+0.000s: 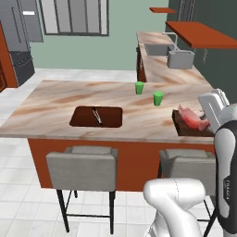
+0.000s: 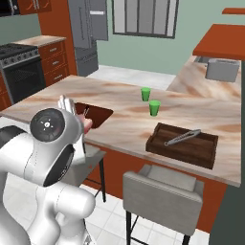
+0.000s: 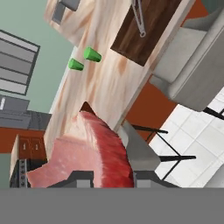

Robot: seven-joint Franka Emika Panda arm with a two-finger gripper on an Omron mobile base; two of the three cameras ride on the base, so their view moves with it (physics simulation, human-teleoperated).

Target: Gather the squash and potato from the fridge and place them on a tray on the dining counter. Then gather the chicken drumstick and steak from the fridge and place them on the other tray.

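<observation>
I have the steak pinched in the hand, the pink slab with its red edge standing up between the two fingertips in the hand view. In the left base view the steak hangs in line with a dark tray at the near right corner of the desk, but it is still nearer to me, not yet over the tray. The other tray sits well to the left on the same desk with metal tongs lying in it. Two green cups stand apart on the desk behind the trays. Grey stools are tucked under the near edge.
</observation>
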